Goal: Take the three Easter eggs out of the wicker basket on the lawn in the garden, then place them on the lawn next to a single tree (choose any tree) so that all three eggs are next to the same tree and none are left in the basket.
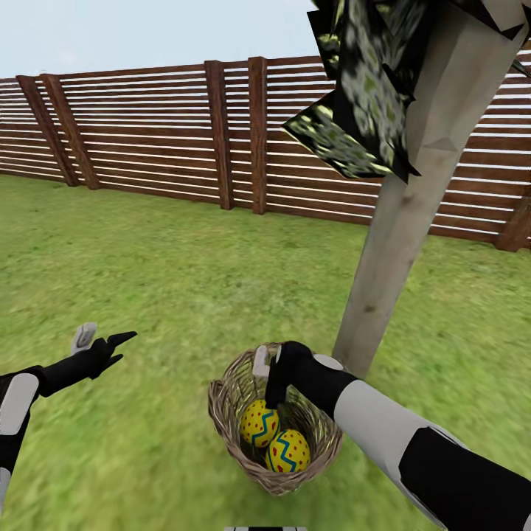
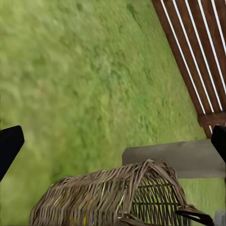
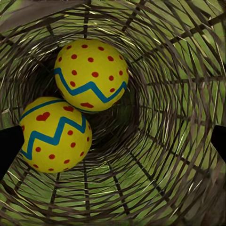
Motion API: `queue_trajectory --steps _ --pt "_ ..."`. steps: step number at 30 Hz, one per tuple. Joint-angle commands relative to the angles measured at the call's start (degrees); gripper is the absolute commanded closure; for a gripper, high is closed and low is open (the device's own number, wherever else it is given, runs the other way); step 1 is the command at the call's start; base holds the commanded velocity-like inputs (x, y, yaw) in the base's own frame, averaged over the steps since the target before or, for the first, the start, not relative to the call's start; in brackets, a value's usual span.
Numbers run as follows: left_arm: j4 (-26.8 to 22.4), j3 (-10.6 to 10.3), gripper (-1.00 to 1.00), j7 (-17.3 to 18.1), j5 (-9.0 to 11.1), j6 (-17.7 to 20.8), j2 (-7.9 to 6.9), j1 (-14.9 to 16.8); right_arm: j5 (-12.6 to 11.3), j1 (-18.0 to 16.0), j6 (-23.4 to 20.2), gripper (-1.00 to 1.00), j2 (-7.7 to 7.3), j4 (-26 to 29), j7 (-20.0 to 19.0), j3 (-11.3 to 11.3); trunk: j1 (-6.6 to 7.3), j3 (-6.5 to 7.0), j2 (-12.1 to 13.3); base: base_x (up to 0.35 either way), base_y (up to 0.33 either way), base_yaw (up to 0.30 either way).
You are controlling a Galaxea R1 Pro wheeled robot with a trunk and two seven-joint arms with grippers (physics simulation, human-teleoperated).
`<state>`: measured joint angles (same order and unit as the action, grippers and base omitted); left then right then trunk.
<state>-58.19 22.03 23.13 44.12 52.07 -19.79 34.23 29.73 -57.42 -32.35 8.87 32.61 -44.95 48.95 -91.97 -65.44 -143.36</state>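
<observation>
A small round basket of open-woven brown-grey wicker (image 1: 274, 435) stands on the mottled green grass lawn (image 1: 147, 280), just beside the foot of a straight, pale grey-beige tree trunk (image 1: 402, 236) at about its 1 o'clock. Inside lie two yellow Easter eggs with red dots and a blue zigzag band: one (image 1: 259, 423) toward the basket's 10 o'clock side, the other (image 1: 288, 451) at 5 o'clock, touching the first.

The right gripper (image 1: 269, 376) points down over the basket's far rim, its fingers spread apart with nothing between them; the right wrist view looks straight into the basket, both eggs (image 3: 91, 74) (image 3: 54, 134) lying together at the bottom with the dark fingertips (image 3: 8, 146) wide at the edges.

The left gripper (image 1: 102, 341) hangs over bare grass at the basket's 9 o'clock, well apart from it, fingers likewise parted and empty. A brown slatted wooden fence (image 1: 184, 133) runs across at 12 o'clock, with blocky dark green-and-white foliage (image 1: 361, 96) above the trunk.
</observation>
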Motion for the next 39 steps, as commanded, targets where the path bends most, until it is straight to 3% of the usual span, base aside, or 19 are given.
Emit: queue_trajectory --steps 1,23,39 --pt "0.0 0.12 -1.0 0.25 -0.16 0.33 0.01 0.04 0.53 -0.04 -0.09 -1.0 0.0 0.13 -0.43 0.06 -0.01 -0.27 -0.03 0.0 0.0 0.0" --pt "-0.06 0.08 -1.0 0.16 -0.24 0.35 0.43 0.04 0.42 -0.06 0.82 -1.0 0.36 -5.72 -0.77 0.12 -0.58 -5.15 -0.33 0.0 0.0 0.0" --pt "0.0 0.05 -1.0 0.16 -0.34 0.31 0.67 0.04 1.01 -0.06 0.82 -1.0 0.27 -5.21 -0.69 0.18 -0.99 -8.69 -0.54 0.0 0.0 0.0"
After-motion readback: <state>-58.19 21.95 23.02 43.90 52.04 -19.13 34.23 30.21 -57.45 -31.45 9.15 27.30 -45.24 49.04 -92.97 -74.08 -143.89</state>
